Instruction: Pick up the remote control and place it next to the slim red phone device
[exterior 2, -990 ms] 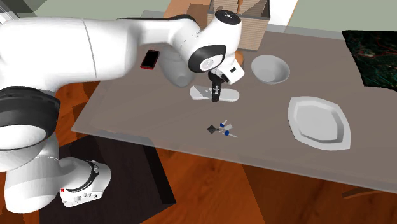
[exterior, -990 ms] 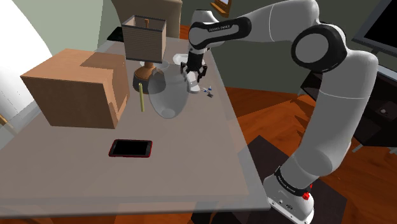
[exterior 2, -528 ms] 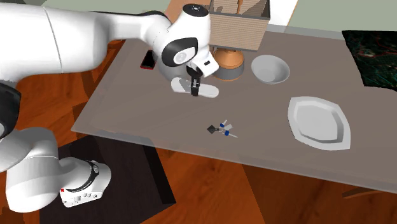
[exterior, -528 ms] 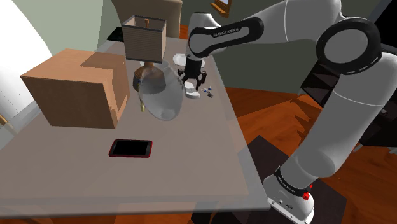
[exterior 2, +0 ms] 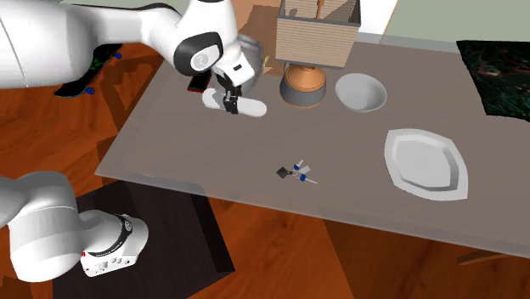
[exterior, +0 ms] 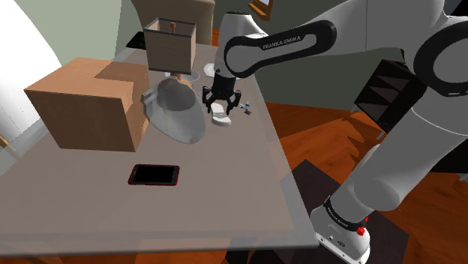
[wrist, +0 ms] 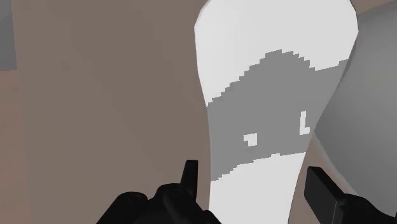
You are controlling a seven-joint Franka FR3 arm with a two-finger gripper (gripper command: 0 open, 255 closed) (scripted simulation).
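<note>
Fingers clasp the white remote control — pickup looks done. It hangs well apart from the red phone — setting it beside that is left.

Shoulder camera sitting beside the stand, looking along the table toward the lamp, second camera facing across the table from the stand's side, both sharing lamp and keys, wrist camera peering along the pincer, close over the remote.
</note>
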